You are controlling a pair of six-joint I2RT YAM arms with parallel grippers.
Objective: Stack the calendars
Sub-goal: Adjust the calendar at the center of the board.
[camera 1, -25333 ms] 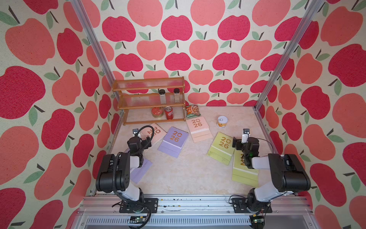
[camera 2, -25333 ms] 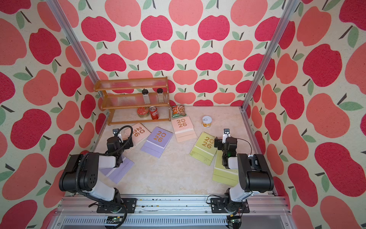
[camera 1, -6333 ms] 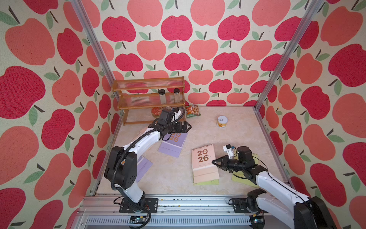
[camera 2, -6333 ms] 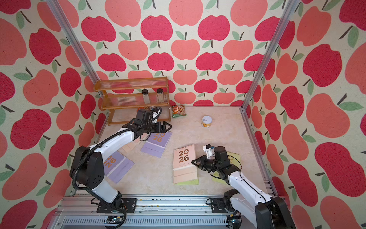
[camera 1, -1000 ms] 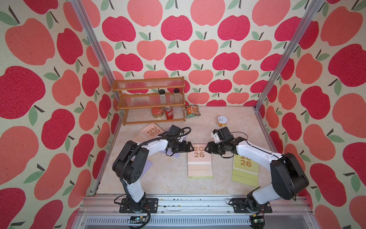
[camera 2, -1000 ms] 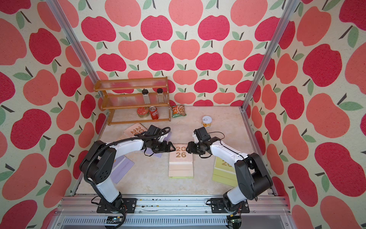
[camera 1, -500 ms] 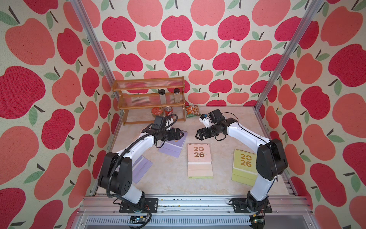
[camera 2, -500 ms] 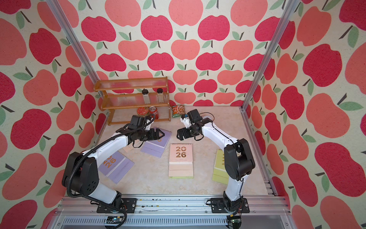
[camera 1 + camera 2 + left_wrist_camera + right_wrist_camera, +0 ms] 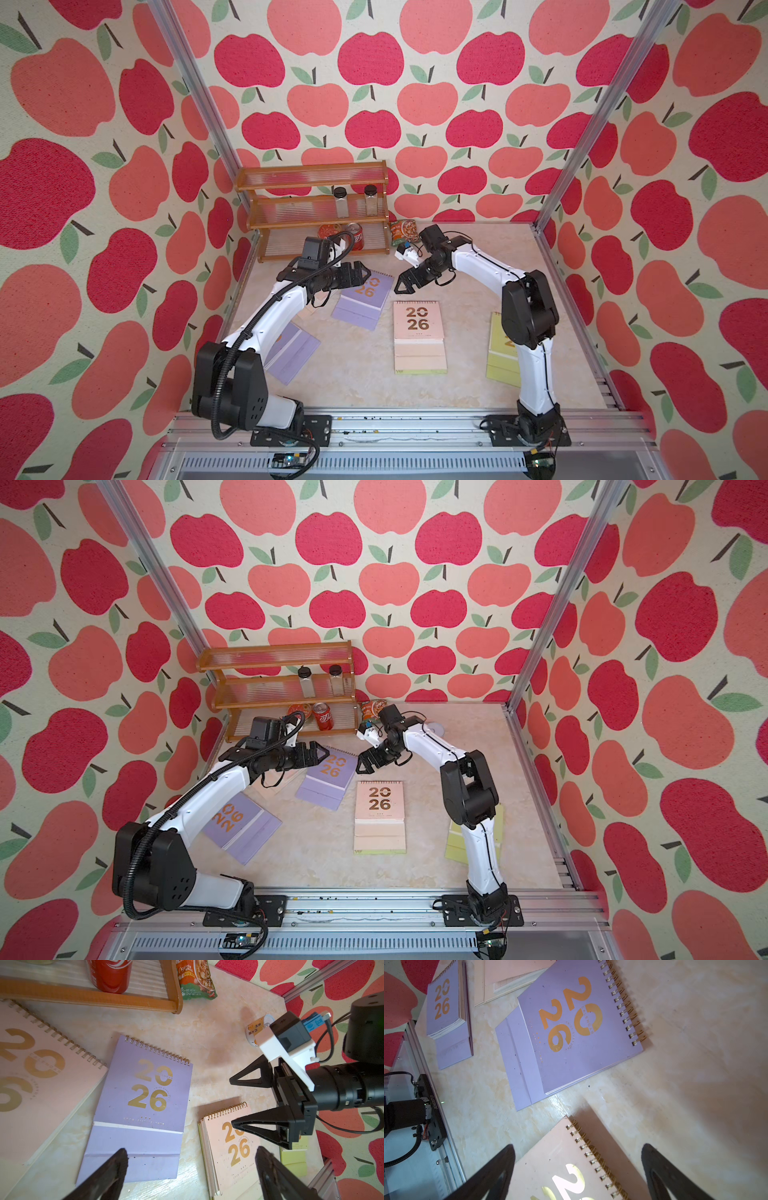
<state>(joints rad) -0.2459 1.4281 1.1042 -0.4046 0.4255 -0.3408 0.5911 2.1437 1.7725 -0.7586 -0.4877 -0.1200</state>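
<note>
Hovering mid-frame, jaws spread and empty, left gripper (image 9: 362, 275) and right gripper (image 9: 400, 284) face each other beside the lilac calendar (image 9: 361, 305). If both reach in together, they risk colliding or skewing the pink-topped stack (image 9: 417, 328) lower right.

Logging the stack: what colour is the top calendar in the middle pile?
The top calendar is pastel pink with gold 2026, clearest in a top view.

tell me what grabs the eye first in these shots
The loud red-and-coral apple wallpaper on all three walls hits first. Next, the left gripper and right gripper face each other tip to tip over the far half of the table, both open and empty. Mid-table a pink calendar lies on a yellow-green one, with lilac calendars on the left arm's side.
</note>
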